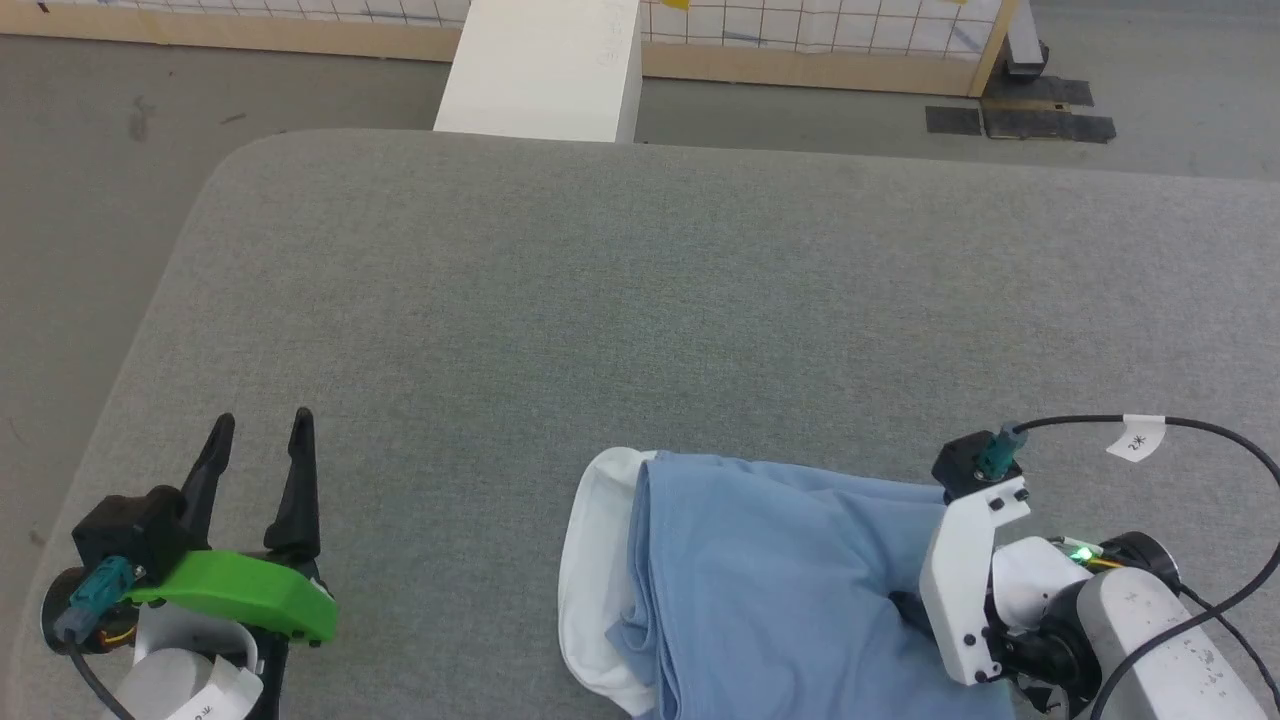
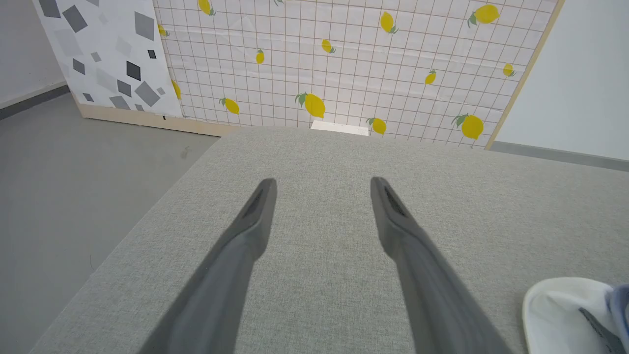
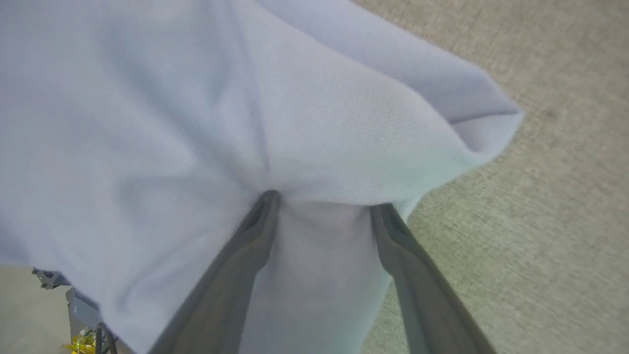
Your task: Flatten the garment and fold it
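Note:
The garment point(image 1: 760, 580) lies bunched at the near edge of the grey table point(image 1: 600, 300), light blue with white lining point(image 1: 590, 560) showing on its left. My right gripper point(image 3: 324, 202) is open, its fingers spread wide and pushed into the blue cloth point(image 3: 196, 98). Cloth sits between the fingers and drapes over both tips. In the head view its white wrist mount point(image 1: 965, 580) stands at the garment's right edge. My left gripper point(image 1: 264, 418) is open over bare table, well left of the garment, with nothing between its fingers point(image 2: 255, 216). The white lining point(image 2: 560, 309) shows at the lower right.
A white block point(image 1: 545, 70) stands against the table's far edge. A lemon-patterned partition point(image 2: 344, 59) rises behind it. The table's rounded left corner point(image 1: 230, 170) drops to grey floor. Black mats point(image 1: 1020, 110) lie on the floor at the far right. A black cable point(image 1: 1200, 430) loops over my right arm.

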Controlling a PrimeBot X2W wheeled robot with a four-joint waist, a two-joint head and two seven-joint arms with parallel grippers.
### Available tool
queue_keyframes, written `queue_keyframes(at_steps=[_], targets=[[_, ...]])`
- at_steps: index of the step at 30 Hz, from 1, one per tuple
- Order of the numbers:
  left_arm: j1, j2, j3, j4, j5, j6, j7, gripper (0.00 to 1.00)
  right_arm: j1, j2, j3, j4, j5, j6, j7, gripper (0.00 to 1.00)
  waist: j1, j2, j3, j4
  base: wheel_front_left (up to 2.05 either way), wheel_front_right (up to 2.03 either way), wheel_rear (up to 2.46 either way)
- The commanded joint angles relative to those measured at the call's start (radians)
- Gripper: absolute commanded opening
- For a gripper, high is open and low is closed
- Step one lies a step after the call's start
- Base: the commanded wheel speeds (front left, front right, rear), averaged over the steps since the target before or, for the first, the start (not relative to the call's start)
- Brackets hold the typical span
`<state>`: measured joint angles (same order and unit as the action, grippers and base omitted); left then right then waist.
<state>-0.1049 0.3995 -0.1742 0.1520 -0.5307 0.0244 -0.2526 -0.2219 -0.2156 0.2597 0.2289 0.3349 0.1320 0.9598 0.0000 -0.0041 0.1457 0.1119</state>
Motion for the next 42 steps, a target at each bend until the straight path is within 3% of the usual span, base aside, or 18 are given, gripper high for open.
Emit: queue_keyframes(at_steps=[1,12,24,28,34,42], targets=[[-0.018,-0.005,0.003,0.003,0.002,-0.006,-0.007,1.00,0.041,0.018,0.021,0.051,0.000,-0.001,0.008,0.00,0.0000,0.0041,-0.003,0.000,0.00,0.00,0.00],[0.001,-0.027,-0.008,0.020,0.012,-0.009,-0.008,1.00,-0.012,-0.021,0.043,-0.071,0.058,-0.001,-0.065,0.00,0.0000,0.0041,-0.081,0.002,0.00,0.00,0.00],[0.044,-0.033,-0.025,0.002,0.012,0.010,0.000,1.00,-0.024,-0.086,0.051,-0.215,0.106,-0.001,0.050,0.00,0.0000,0.0041,-0.131,-0.028,0.00,0.00,0.00],[0.047,-0.031,-0.024,-0.013,0.005,0.007,0.002,1.00,-0.050,-0.114,0.058,-0.220,0.104,-0.001,0.074,0.00,0.0000,0.0041,-0.105,-0.095,0.00,0.00,0.00],[0.025,-0.018,-0.015,-0.054,-0.007,-0.010,0.000,1.00,-0.139,-0.172,0.031,-0.209,0.080,-0.001,0.101,0.00,0.0000,0.0041,0.000,-0.293,0.00,0.00,0.00],[-0.027,0.035,-0.018,-0.109,0.005,-0.039,0.026,1.00,-0.179,-0.170,-0.085,-0.201,0.016,-0.001,0.090,0.00,0.0000,0.0041,0.138,-0.462,0.00,0.00,0.00]])
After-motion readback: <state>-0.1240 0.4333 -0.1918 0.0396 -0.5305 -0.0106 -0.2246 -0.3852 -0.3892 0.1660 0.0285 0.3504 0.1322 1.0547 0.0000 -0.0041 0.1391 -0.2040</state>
